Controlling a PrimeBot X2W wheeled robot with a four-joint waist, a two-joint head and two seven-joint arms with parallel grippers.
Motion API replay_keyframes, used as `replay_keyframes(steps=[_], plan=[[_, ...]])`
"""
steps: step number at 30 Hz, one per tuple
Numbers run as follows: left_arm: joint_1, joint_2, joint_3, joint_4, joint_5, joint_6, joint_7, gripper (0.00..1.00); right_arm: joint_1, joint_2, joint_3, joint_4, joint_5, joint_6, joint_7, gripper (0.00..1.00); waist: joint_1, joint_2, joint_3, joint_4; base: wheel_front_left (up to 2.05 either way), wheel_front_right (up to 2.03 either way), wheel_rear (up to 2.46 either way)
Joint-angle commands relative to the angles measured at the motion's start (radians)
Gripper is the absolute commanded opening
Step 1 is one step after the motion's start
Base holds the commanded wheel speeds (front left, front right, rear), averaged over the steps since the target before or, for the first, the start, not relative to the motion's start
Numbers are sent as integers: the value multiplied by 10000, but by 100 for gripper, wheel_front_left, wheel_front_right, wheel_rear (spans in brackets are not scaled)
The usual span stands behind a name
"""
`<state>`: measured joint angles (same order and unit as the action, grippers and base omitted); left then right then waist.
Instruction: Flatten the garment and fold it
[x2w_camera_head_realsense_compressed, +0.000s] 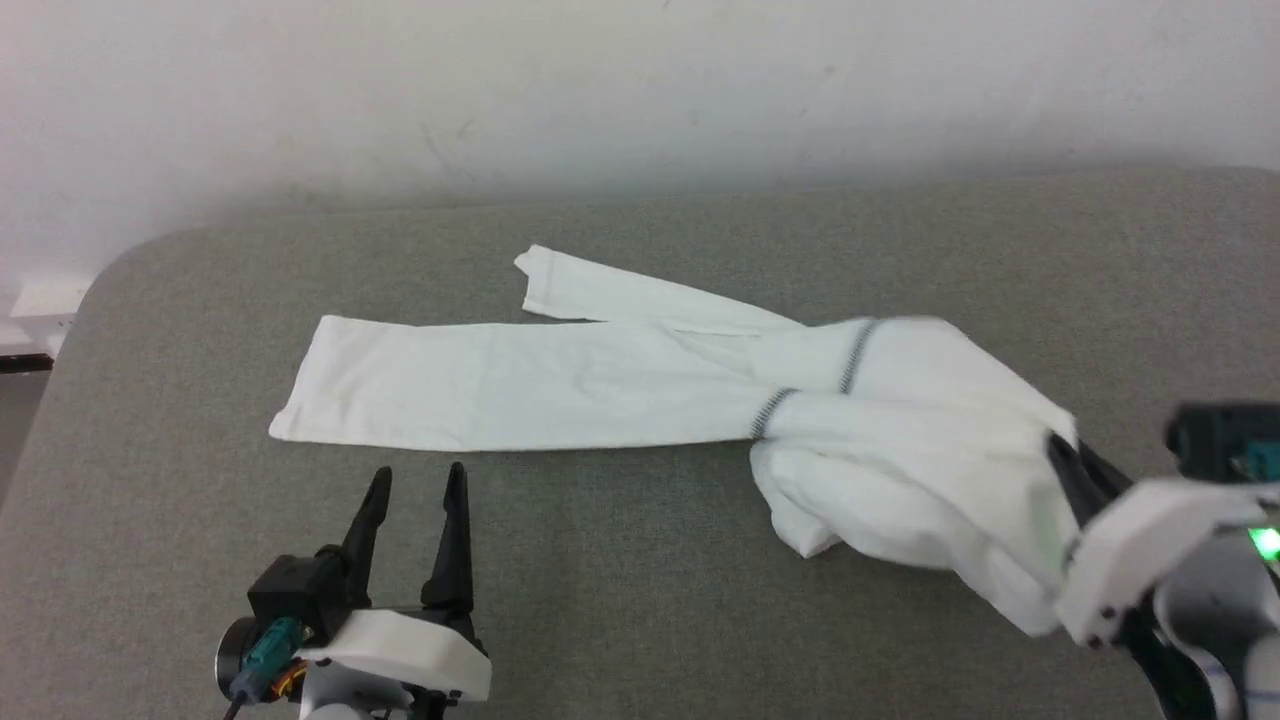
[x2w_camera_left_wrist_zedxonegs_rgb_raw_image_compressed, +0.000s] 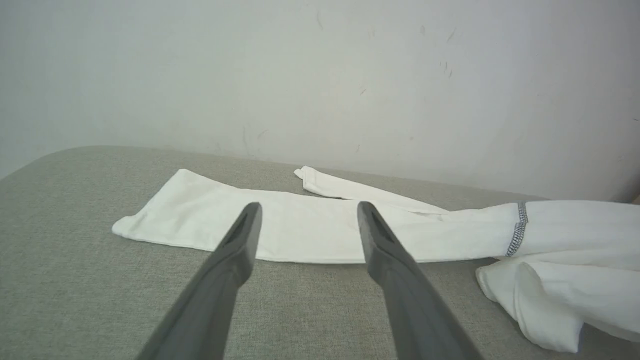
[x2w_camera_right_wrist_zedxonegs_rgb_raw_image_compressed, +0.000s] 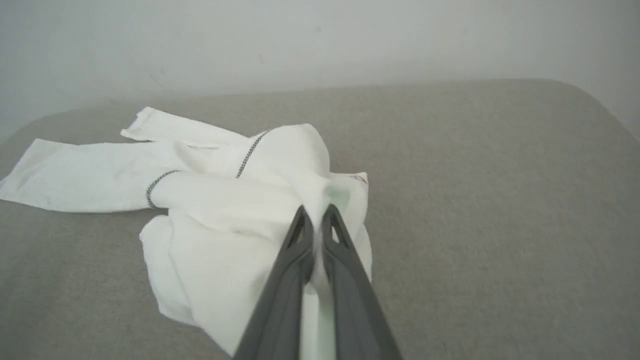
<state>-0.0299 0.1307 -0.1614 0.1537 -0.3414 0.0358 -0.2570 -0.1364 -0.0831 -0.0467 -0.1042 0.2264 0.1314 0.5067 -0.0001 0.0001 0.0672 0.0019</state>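
1. The garment (x2w_camera_head_realsense_compressed: 560, 385) lies across the middle of the grey padded table (x2w_camera_head_realsense_compressed: 640, 610). Its two sleeves lie flat toward the left edge, and its body is bunched toward the right edge.
2. The right gripper (x2w_camera_right_wrist_zedxonegs_rgb_raw_image_compressed: 314, 220) is clamped on a raised fold of the bunched body.
3. The left gripper (x2w_camera_head_realsense_compressed: 415, 480) has its fingers apart. It sits near the front edge, just short of the nearer sleeve.

Open counter (x2w_camera_head_realsense_compressed: 620, 600) is left on the near side of the garment (x2w_camera_head_realsense_compressed: 500, 385); the far edge is closed off by a wall (x2w_camera_head_realsense_compressed: 640, 90).
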Motion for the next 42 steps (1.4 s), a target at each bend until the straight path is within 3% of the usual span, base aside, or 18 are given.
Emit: replay_keyframes(steps=[1, 6, 8, 9, 15, 18, 24, 32, 42], plan=[[70, -11, 9, -7, 96, -49, -47, 100, 1084, 226, -1006, -383, -160, -7, 249, 0, 1, -1, -89, -148, 0, 0, 0], [130, 11, -10, 105, 69, -64, -47, 100, 2979, 322, -2783, 42, 621, -7, 560, 0, 1, -1, -106, -272, 0, 0, 0], [143, 22, -11, 143, 57, -59, -47, 100, 3346, 324, -2960, 495, 686, -7, 475, 44, 1, -1, -119, -314, 0, 0, 0], [152, 26, -16, 164, 50, -60, -47, 100, 3414, 325, -2993, 707, 831, -7, 334, 100, 1, -1, -133, -329, 0, 0, 0], [148, 42, -90, 288, 31, -63, -29, 100, 3191, 327, -3073, 840, 691, -7, -1424, 100, 1, -1, -235, -321, 0, 0, 0], [189, 70, -120, 332, 37, -22, 18, 100, 2836, 327, -3018, 763, 1069, -7, -2824, 100, 1, -1, -366, -336, 0, 0, 0], [255, 107, -68, 461, -110, 122, 390, 100, 2566, 328, -1834, 250, 346, -7, -4501, 100, 1, -1, -610, -474, 0, 0, 0], [-612, 253, -488, 860, 99, 99, 1408, 100, 2670, 328, 167, -637, -637, -7, -4585, 100, 1, -1, -530, -726, 0, 0, 0], [-3464, -30, -1648, 3112, -67, -971, 4098, 100, 2512, 328, 884, -1113, -943, -7, -4129, 100, 1, -1, 568, -1176, 0, 0, 0]])
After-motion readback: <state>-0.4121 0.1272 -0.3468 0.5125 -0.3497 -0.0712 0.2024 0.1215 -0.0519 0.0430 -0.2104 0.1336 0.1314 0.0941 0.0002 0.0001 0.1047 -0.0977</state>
